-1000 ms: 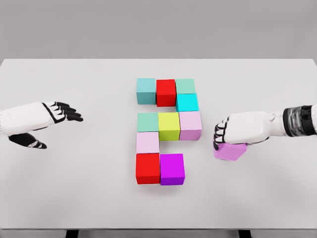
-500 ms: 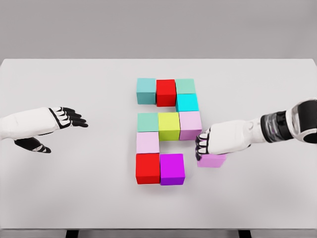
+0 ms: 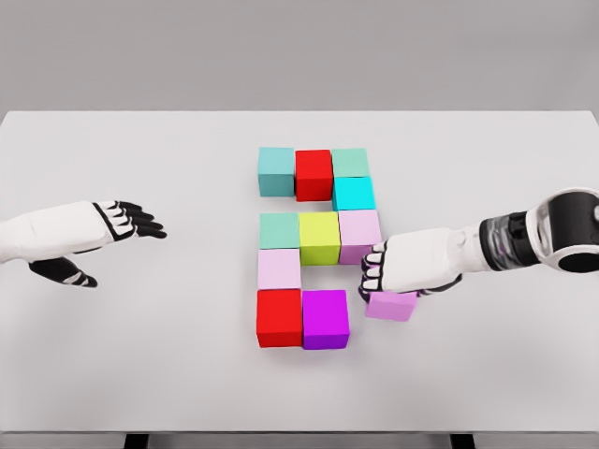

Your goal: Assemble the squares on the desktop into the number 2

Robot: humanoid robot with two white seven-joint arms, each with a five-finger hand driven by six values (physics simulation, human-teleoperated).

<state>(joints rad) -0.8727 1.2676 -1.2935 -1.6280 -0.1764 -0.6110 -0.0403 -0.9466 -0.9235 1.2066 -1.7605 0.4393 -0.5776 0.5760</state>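
On the white table (image 3: 112, 355), right of the block figure:
Right hand (image 3: 404, 267): fingers curled down over a pale violet block (image 3: 391, 305), which it holds; the block appears to sit on or just above the table surface.
Block location: just right of the magenta block (image 3: 325, 319), with a narrow gap between them; below the lilac block (image 3: 359, 236).
Figure so far: top row of teal block (image 3: 276, 171), upper red block (image 3: 314, 174) and green block (image 3: 349, 162); cyan block (image 3: 353, 194) beneath the green one; middle row of sea-green block (image 3: 279, 230), yellow block (image 3: 319, 237) and the lilac block; pale pink block (image 3: 279, 268) beneath the sea-green one; bottom row of lower red block (image 3: 279, 317) and the magenta block.
Judged stage: near the end; the bottom row looks one block short on its right, and the held block would fill it.
Step in hand: slide the held block left until it meets the magenta block, front edges in line.
Advice: keep the block flat and square; move slowly at contact so the bottom row is not shoved left.
Obstruction: the right hand's fingertips (image 3: 372, 272) sit on the side facing the figure, close to the lilac and magenta blocks; they could nudge either one or stop the gap closing.
Left hand (image 3: 120, 223): well left of the figure, fingers extended, holding nothing, clear of the work.
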